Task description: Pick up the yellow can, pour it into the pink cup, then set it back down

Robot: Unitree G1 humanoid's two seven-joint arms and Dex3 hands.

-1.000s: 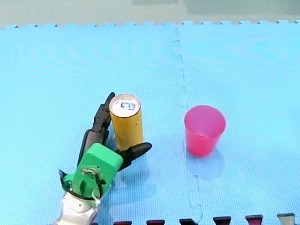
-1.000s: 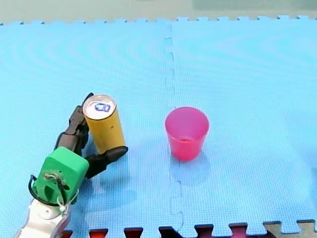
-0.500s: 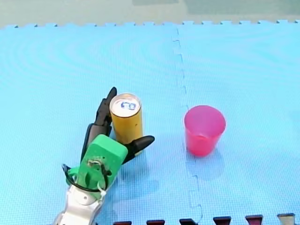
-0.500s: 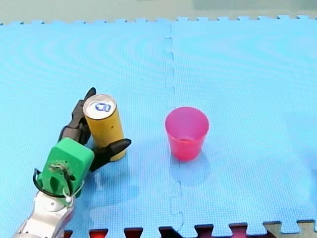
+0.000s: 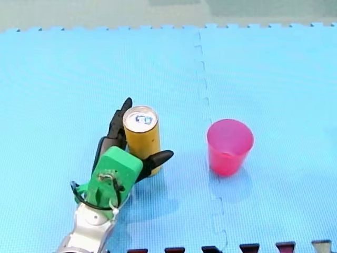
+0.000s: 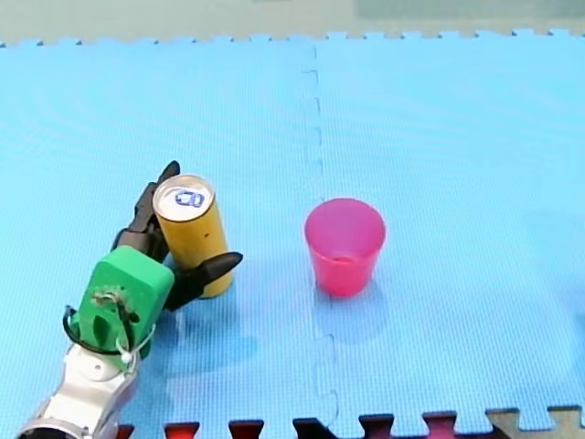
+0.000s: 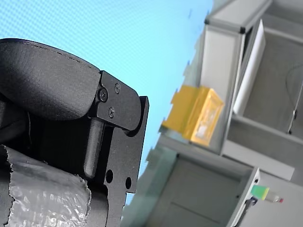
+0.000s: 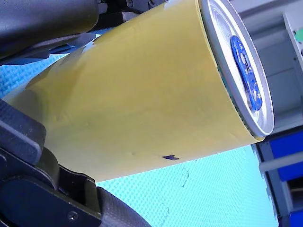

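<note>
- First head view: my left hand came in from the near left corner of the blue foam mat. My fingers were clamped on the yellow can: two ran up its far left side, and the thumb crossed its near lower wall. The can stood upright on the mat with its long axis vertical and its opened top facing up. The pink cup stood upright to the can's right, well apart from it, with its mouth open.
- Second head view: the same layout showed here. The can was just left of the mat's centre seam and the cup just right of it. The cup lay straight out from my thumb side. I judged that the lift had not begun, and that the pour would call for carrying the can rightward and tipping its top toward the cup's rim.
- First wrist view: a black casing sat close to the lens, with the mat behind it. Past the mat's edge were grey shelving and a yellow box. I could not tell how my right hand stood.
- Second wrist view: the can's yellow wall was pressed between dark finger pads on two sides. Its silver lid, with a blue tab, pointed away from the palm.
</note>
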